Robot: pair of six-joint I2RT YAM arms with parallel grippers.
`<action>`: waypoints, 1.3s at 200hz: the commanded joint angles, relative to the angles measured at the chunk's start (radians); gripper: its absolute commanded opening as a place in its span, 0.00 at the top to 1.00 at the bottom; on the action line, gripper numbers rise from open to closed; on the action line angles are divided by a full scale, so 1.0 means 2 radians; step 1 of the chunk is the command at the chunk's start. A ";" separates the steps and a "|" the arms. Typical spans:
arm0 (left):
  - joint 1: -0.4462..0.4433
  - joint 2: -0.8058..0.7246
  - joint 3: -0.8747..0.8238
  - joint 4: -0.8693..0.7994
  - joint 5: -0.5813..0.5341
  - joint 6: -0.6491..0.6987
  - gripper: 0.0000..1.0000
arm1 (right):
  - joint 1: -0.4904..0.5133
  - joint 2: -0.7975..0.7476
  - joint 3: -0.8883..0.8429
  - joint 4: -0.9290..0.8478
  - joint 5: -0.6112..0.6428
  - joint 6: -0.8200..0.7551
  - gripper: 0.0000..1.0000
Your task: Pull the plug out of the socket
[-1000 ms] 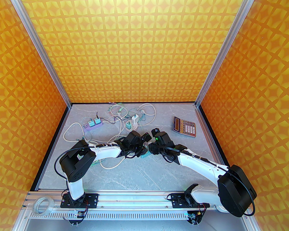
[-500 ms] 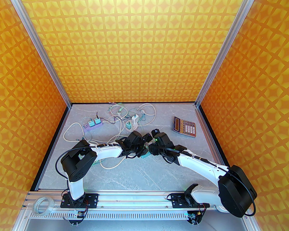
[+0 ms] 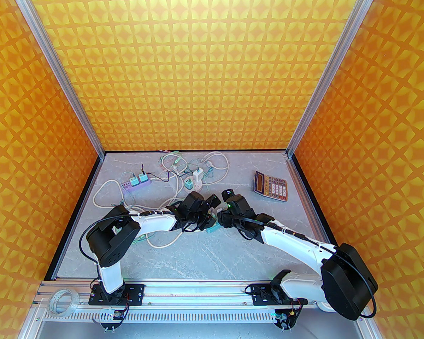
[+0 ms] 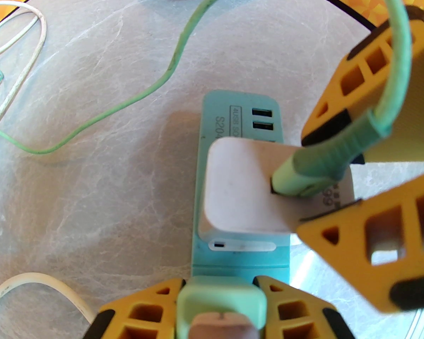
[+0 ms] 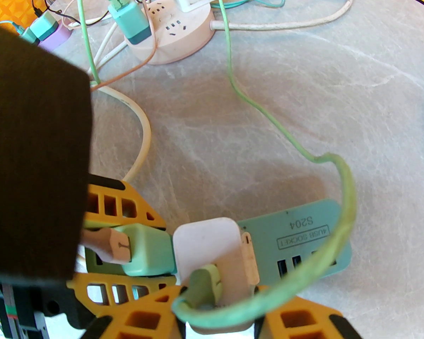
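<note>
A teal socket strip [image 4: 233,111] [image 5: 304,238] lies on the marble table, peeking out under both wrists [image 3: 212,229]. A white plug [image 4: 240,189] [image 5: 205,242] with a green cable [image 4: 176,58] in its top stands on the strip; its prongs are hidden. My right gripper [image 5: 219,309] [image 4: 339,175] is shut on this white plug. Beside it, a mint-green plug [image 4: 221,302] [image 5: 146,249] with a beige connector sits on the strip's end, and my left gripper [image 4: 221,288] [image 3: 208,221] is shut on it.
A round pink socket [image 5: 173,37] with chargers and tangled cables lies farther back. A purple strip [image 3: 136,184] sits back left, a calculator [image 3: 270,185] back right. A white cable [image 3: 162,244] loops under the left arm. A tape roll [image 3: 63,300] rests on the front rail.
Both wrists have stayed in nearly the same place. Both grips look the same as before.
</note>
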 commanded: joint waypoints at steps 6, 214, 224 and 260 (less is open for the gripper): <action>-0.020 -0.024 0.023 0.023 -0.033 0.023 0.81 | 0.000 0.018 -0.016 -0.070 0.010 0.005 0.66; 0.109 -0.106 -0.065 0.065 0.001 -0.112 0.81 | -0.001 0.015 -0.017 -0.069 0.009 0.004 0.63; 0.117 -0.107 -0.079 0.069 0.001 -0.128 0.81 | 0.000 0.014 -0.017 -0.069 0.009 0.003 0.63; 0.134 -0.104 -0.115 0.083 0.001 -0.164 0.76 | 0.000 0.013 -0.018 -0.067 0.008 0.003 0.63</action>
